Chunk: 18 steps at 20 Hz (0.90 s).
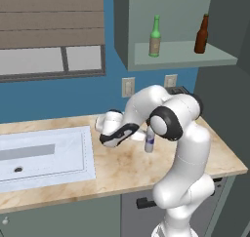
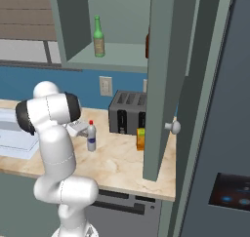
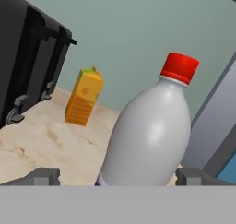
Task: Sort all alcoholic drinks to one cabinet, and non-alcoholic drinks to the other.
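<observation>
The white plastic bottle [image 3: 152, 131] with a red cap stands upright on the counter, and the open gripper [image 3: 119, 176] has one finger on each side of its lower body without closing on it. The same bottle [image 1: 150, 142] [image 2: 91, 136] sits just beyond the hand [image 2: 78, 128] in both base views. The small orange carton [image 3: 84, 97] [image 2: 141, 139] stands farther along the counter, next to the toaster. On the open upper cabinet's shelf stand the green glass bottle [image 1: 155, 36] [image 2: 99, 37] and the brown glass bottle [image 1: 201, 34]; the cabinet door half hides the brown bottle [image 2: 147, 46] in the right base view.
A black toaster [image 2: 128, 113] [image 3: 27, 57] stands against the wall behind the carton. The open cabinet door [image 2: 163, 80] hangs over the counter's right end, beside a tall dark fridge [image 2: 219, 133]. A white sink [image 1: 44, 155] lies at the left of the marble counter [image 1: 210, 158].
</observation>
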Tool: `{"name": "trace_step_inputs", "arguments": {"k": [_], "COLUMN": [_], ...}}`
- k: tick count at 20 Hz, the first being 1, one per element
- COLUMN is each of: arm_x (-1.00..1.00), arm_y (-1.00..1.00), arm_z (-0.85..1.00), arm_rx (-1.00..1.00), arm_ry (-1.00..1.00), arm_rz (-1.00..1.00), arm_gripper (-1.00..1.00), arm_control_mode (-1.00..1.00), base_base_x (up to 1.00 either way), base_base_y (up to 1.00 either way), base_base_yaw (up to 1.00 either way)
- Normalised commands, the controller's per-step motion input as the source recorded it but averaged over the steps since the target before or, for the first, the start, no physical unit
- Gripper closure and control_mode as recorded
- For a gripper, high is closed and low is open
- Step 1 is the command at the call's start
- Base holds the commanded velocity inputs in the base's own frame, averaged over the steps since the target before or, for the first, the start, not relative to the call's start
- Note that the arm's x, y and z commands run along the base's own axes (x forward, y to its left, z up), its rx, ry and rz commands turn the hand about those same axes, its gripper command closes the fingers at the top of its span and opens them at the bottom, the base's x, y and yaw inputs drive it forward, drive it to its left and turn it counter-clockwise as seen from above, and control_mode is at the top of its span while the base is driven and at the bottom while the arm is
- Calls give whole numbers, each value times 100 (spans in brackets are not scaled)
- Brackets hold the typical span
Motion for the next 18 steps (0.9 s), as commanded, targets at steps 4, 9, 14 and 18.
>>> {"name": "trace_step_inputs", "arguments": {"k": [4,9,14,18], "arm_x": [-33,-42,-21,0], "arm_y": [-4,-9,-8,-1], "arm_z": [-1,0,0,0], "arm_rx": [-4,-6,-5,-5], "arm_ry": [0,-2,-2,-2], "arm_rz": [-1,-1,0,0], "arm_gripper": [-100,-100,-100,-100], "arm_control_mode": [-100,-100,-100,-100], "base_base_x": [0,0,0,0], "base_base_y": [0,0,0,0], "base_base_yaw": [0,0,0,0]}}
